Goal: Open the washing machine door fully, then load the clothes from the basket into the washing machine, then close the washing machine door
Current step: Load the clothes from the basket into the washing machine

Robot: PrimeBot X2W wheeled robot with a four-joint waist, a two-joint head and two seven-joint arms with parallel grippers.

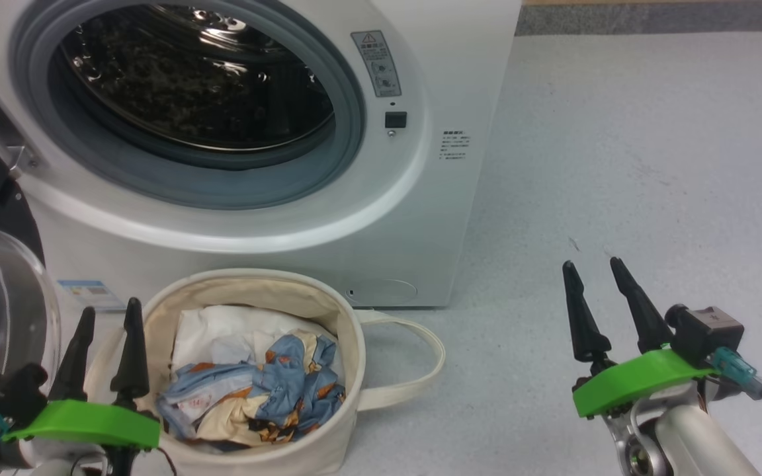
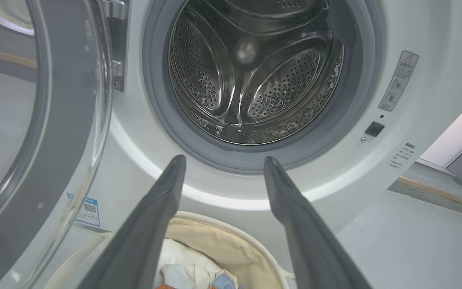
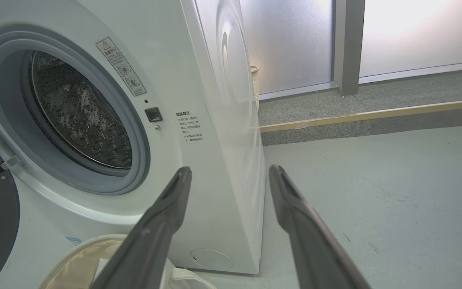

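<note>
Left end effector (image 1: 110, 307), two long dark fingers on a green mount, hovers at the near left of the head view. Its fingers are spread with nothing between them, and it sits at the left edge of the small round cream canvas basket (image 1: 349, 330). That basket stands on the pale grey floor (image 1: 619, 165), just in front of the big white front-loading washing machine (image 1: 421, 218). Inside it lie the clothes (image 1: 275, 390), crumpled soft fabric in dusty blue, cream and orange, on the near side of a plain white cloth (image 1: 215, 330). A looped strap handle (image 1: 421, 363) rests on the floor at the basket's right. The large round washing machine door (image 1: 4, 297), with its black rim and bulging clear glass, stands swung open at the left edge. The grey rubber ring (image 1: 222, 188) round the drum mouth is uncovered. Right end effector (image 1: 591, 263) hangs at the near right, fingers apart and empty, well apart from the basket.

From the left wrist, the fingers point at the ring's lower edge, with the perforated steel drum (image 2: 255, 80) beyond. The basket's rim and the white cloth lie below them, the open door to the left.

From the right wrist, the fingers frame the machine's right front corner, with the basket at the lower left.
</note>
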